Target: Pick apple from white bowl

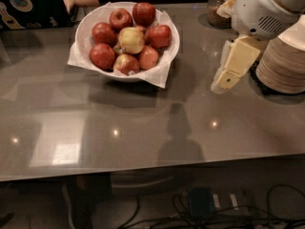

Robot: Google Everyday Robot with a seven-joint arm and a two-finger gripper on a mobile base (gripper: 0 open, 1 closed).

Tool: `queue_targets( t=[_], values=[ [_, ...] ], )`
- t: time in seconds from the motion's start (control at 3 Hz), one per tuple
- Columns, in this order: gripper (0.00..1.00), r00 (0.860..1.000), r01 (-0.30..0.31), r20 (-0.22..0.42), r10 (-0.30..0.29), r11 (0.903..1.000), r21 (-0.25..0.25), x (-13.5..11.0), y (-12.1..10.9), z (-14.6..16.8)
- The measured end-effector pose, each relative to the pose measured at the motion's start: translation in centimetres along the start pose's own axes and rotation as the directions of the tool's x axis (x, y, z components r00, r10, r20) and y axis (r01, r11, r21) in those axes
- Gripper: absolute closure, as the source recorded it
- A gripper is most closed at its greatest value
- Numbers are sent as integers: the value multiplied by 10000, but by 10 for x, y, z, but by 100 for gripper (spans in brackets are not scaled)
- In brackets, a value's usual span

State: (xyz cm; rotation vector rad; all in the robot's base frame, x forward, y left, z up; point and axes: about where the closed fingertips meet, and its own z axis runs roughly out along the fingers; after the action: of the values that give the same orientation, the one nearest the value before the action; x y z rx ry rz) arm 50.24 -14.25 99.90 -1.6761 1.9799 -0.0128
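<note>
The apple [131, 39], pale yellow with a faint blush, sits on top of the heap in the white bowl [88, 21], close to the bowl's centre. Deep red apples [102, 55] ring it and touch it on most sides. The bowl stands on the grey tabletop [143, 123], toward 11 o'clock in the view. The gripper [220, 83] hangs over the tabletop at about 4 o'clock from the bowl, well apart from it and with nothing in it. It is open.

The apple should be firm and fairly weighty, and its smooth, waxy skin may slip or bruise under a hard pinch. The best hold is probably from above, across its widest part, where the gaps between neighbours allow. Those neighbours are loose and may roll when it lifts.

The apple's lower half is buried in the pile, and its stem cannot be made out. The robot arm [267, 8] is cut off at 1 o'clock and partly hides a glass jar [220, 6]. The stack of paper plates [286, 63] runs off the frame at 3 o'clock.
</note>
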Motion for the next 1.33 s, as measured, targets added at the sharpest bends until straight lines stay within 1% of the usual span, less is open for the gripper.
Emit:
queue_targets(
  t=[0.33, 0.67, 1.0, 1.33],
  values=[
    [0, 9966, 43, 824, -67, 9996, 285, -36, -22, 15],
    [0, 9876, -140, 1564, 104, 9997, 221, -66, -44, 38],
    [0, 9768, -320, 2120, 315, 9995, -9, -90, -61, 64],
    [0, 9622, -555, 2653, 611, 9980, -287, -115, -79, 95]
  ],
)
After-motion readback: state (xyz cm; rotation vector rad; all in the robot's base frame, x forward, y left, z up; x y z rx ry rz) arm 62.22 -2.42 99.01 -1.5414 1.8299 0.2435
